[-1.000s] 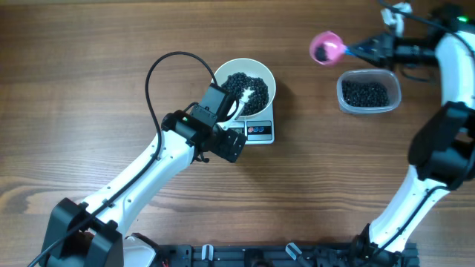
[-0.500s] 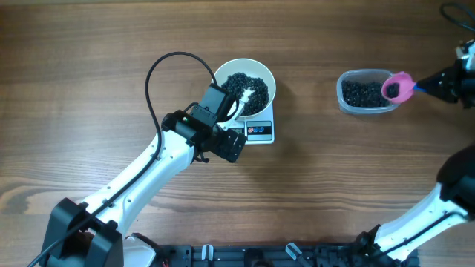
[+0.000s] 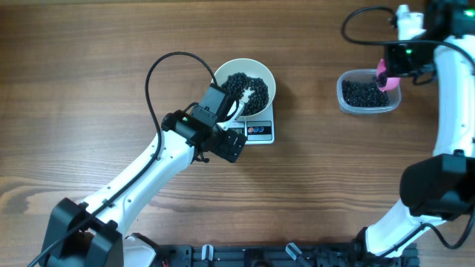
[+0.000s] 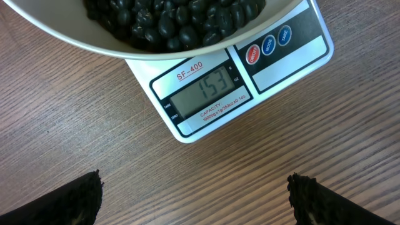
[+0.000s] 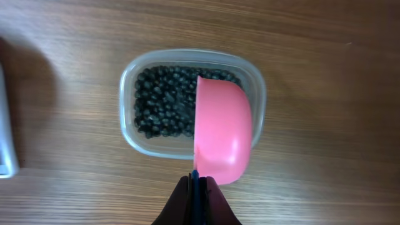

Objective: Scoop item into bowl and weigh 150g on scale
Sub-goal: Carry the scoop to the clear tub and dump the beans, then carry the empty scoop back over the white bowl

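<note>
Reading the scale [image 4: 250, 75] through the left wrist camera, you find 153 on its display, a shade over the 150 the task asks for. The white bowl [image 3: 270, 87] sits on the scale's platform, and the black beads [image 3: 243, 80] heap up inside it, so I judge the scooping and filling to be essentially done.

Your left gripper [image 4: 197, 203] hangs just in front of the scale with its jaws spread as wide as they go and nothing between them. Only the two dark fingertips show, at the bottom corners of that view, over the wooden table [image 3: 89, 59].

Your right gripper [image 5: 199, 190] is closed tight on the thin blue handle of the pink scoop [image 5: 222, 128]. The scoop is poised over the right half of the clear tub [image 5: 128, 94], well apart from the bowl. Its rounded pink back faces the wrist camera, so you cannot tell whether any beads are under it. The tub has a layer of spare beads in it.

What is left, as I read it, is small. Either you accept the slight overshoot, or you lift a few beads out of the bowl to bring the reading down. After that, you put the scoop down and back both arms away.
</note>
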Available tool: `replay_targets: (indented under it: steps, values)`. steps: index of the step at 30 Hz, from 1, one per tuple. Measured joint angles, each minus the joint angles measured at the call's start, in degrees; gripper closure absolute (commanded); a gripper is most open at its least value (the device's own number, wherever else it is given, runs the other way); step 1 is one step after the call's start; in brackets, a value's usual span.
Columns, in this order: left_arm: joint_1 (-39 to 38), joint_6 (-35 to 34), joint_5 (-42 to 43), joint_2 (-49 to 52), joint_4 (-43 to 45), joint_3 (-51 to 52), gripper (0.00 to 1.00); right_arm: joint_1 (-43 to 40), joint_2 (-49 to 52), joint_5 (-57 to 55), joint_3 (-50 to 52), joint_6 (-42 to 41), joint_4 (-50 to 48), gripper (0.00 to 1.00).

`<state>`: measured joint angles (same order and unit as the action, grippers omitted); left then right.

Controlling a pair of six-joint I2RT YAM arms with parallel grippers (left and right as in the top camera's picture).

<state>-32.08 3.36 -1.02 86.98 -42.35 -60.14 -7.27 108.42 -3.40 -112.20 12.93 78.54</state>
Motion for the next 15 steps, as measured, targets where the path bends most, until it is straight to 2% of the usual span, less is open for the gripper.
replay_targets:
  steps: [4,8,13,15]
  values:
    - [0.0,0.0,0.0,0.0,0.0,0.0,0.0,5.0,0.0,-10.5,0.0,2.7,-1.1,0.96]
    - [0.0,0.0,0.0,0.0,0.0,0.0,0.0,7.8,0.0,-16.2,0.0,6.2,-1.4,0.95]
    - [0.0,0.0,0.0,0.0,0.0,0.0,0.0,7.8,0.0,-17.7,0.0,7.1,-2.7,0.96]
    - [0.0,0.0,0.0,0.0,0.0,0.0,0.0,7.6,0.0,-15.0,0.0,7.4,-5.0,0.96]
